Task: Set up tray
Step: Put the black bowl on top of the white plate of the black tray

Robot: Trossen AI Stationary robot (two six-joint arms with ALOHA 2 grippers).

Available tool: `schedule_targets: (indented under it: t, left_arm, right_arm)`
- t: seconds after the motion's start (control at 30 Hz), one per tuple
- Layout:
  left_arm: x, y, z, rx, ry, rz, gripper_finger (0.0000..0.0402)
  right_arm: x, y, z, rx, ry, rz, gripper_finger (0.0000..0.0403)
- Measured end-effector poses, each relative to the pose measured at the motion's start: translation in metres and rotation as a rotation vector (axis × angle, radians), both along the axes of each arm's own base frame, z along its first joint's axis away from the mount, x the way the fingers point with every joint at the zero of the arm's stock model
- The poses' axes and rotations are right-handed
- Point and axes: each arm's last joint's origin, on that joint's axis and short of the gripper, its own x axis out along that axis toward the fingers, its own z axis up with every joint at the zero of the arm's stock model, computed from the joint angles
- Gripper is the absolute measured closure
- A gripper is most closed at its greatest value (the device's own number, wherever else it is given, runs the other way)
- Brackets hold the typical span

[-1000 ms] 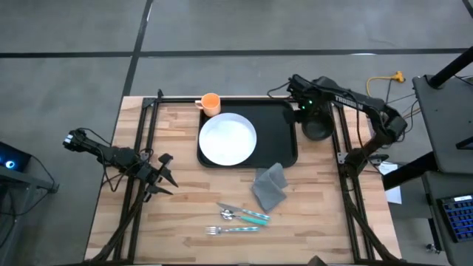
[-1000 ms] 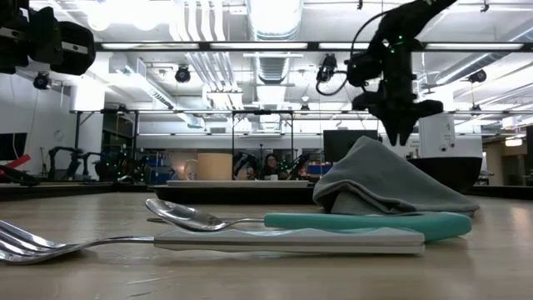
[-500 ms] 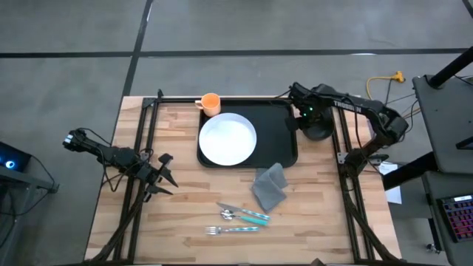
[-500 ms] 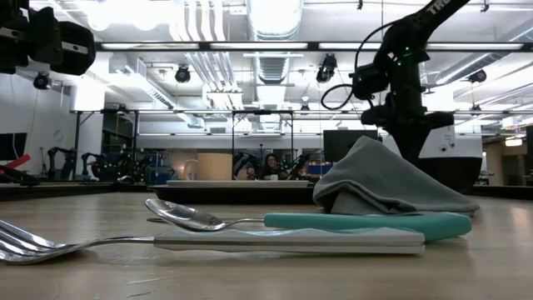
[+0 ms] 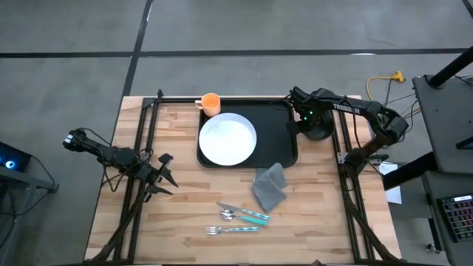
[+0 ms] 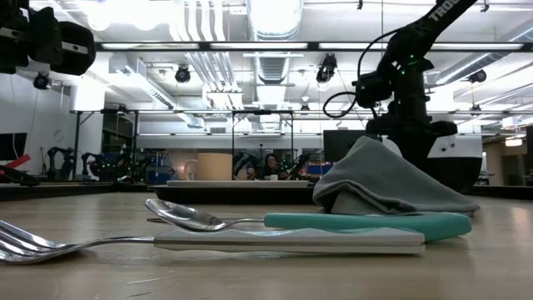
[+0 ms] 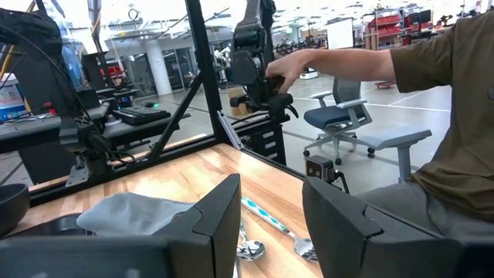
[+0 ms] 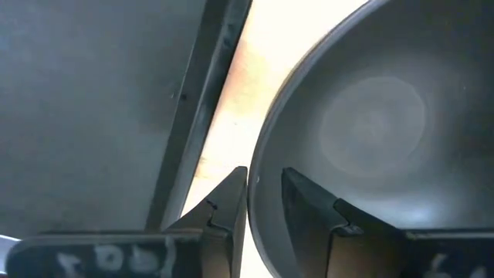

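Observation:
The black tray (image 5: 281, 122) lies at the table's far middle with the round white plate (image 5: 228, 138) on it. A black bowl (image 5: 319, 130) stands on the table just right of the tray. My right gripper (image 5: 309, 118) points down at the bowl's left rim. In the right wrist view (image 8: 264, 181) it is narrowly open, with one finger outside the bowl (image 8: 370, 123) and one inside. My left gripper (image 5: 164, 177) is open and empty at the table's left side. My right gripper comes from above, pointing down, with the bowl's rim (image 8: 257, 189) in the narrow gap between its fingers, one inside and one outside. I cannot tell whether either finger touches the rim. The bowl stands upright on the table.
An orange cup (image 5: 211, 103) stands at the tray's far left corner. A grey folded napkin (image 5: 270, 186) lies near the tray's near right corner. A teal-handled spoon (image 5: 244, 215) and a fork (image 5: 233, 230) lie nearer the front. A person (image 7: 432, 116) works beyond the table.
My right gripper has gone down and slightly toward the table's right and near side, onto the black bowl's rim. In the low view its fingers have sunk from above the bowl to behind the napkin. The bowl has stayed in place.

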Motion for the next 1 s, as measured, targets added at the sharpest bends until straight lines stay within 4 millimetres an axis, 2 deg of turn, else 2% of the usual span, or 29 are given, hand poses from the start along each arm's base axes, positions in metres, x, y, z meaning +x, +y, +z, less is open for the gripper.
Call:
schedule_targets:
  t: [0.4,0.53,0.63,0.83,1.0]
  left_arm:
    - [0.000,0.000,0.000,0.000,0.000,0.000,0.0279]
    - [0.000,0.000,0.000,0.000,0.000,0.000,0.0279]
    - [0.000,0.000,0.000,0.000,0.000,-0.001,0.0279]
    - [0.000,0.000,0.000,0.000,0.000,0.000,0.0279]
    - [0.000,0.000,0.000,0.000,0.000,0.000,0.0279]
  right_arm:
    - [0.001,-0.001,0.001,-0.007,-0.008,0.000,0.0330]
    - [0.001,0.000,0.001,-0.004,-0.006,0.027,0.0350]
    - [0.001,0.000,0.001,-0.003,-0.006,0.064,0.0384]
    - [0.002,-0.001,0.005,-0.008,-0.006,0.080,0.0393]
    - [0.013,0.000,0.016,-0.040,-0.040,0.228,0.0394]
